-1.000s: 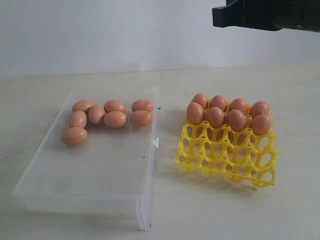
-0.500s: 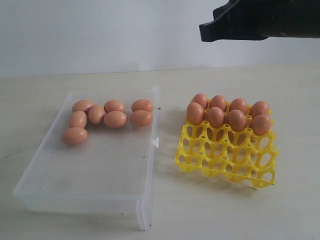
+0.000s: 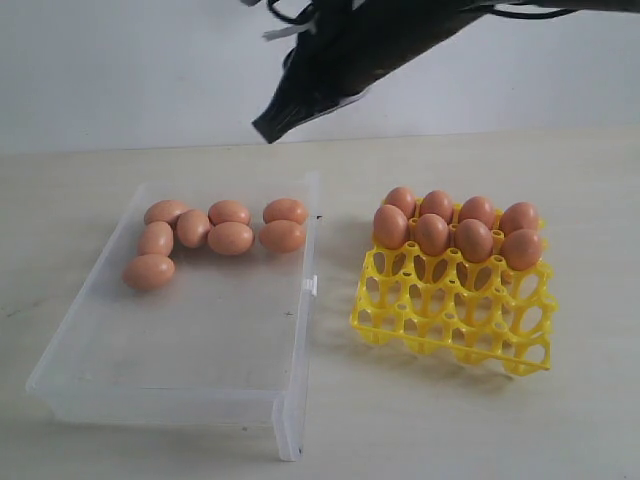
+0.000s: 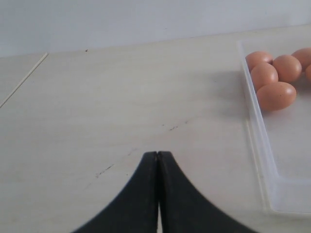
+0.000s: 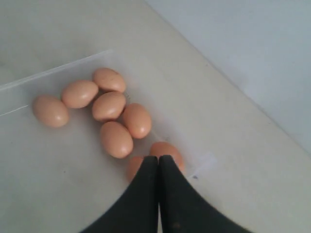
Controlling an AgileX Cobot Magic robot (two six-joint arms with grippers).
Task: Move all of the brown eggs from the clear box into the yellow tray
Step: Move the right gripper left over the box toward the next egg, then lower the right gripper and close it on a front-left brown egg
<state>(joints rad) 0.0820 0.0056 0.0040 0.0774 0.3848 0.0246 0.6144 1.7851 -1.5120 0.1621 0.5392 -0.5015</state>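
At clear box's (image 3: 150, 405) far end, 8 brown eggs (image 3: 231, 238) lie loose; 8 more fill back 2 rows of yellow tray (image 3: 450, 325) beside it. R tool (image 3: 268, 128) pinched tight, empty, above box. L tool (image 4: 157, 153) same, over table (image 4: 97, 97).

Two brown eggs (image 5: 166, 148) partly behind the right pincer (image 5: 159, 158); blurred arm (image 3: 345, 55) overhead.

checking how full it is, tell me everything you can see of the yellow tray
The yellow tray is a bright plastic lattice, four by five open cups, standing on the pale table beside the clear box, not touching it. Eight brown eggs stand upright in its two far rows; the three near rows are empty.
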